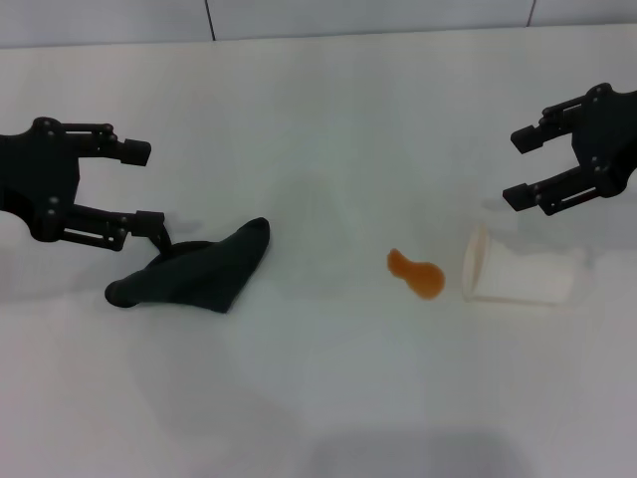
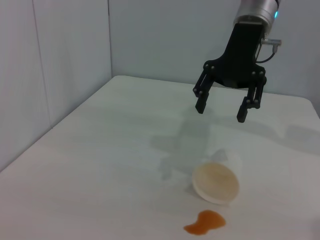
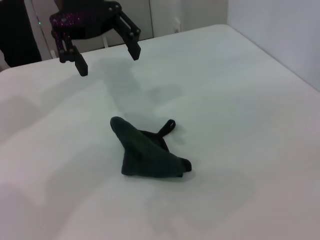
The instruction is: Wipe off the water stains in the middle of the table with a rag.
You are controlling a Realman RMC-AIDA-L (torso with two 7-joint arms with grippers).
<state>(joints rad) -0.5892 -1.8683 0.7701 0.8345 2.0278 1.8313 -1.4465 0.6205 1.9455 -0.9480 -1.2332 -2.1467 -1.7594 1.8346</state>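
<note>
The rag (image 1: pixel 194 274), a dark green-black cloth with a small black loop, lies on the white table (image 1: pixel 318 110) left of the middle; it also shows in the right wrist view (image 3: pixel 147 152). The water stain (image 1: pixel 415 274), a small orange blot, lies right of the middle, and shows in the left wrist view (image 2: pixel 205 222). My left gripper (image 1: pixel 139 184) is open, raised just behind and left of the rag, its lower fingertip near the loop. My right gripper (image 1: pixel 521 167) is open, raised at the right behind the cup.
A white paper cup (image 1: pixel 518 276) lies on its side just right of the stain, mouth toward it; it also shows in the left wrist view (image 2: pixel 216 180). A grey wall runs along the table's far edge.
</note>
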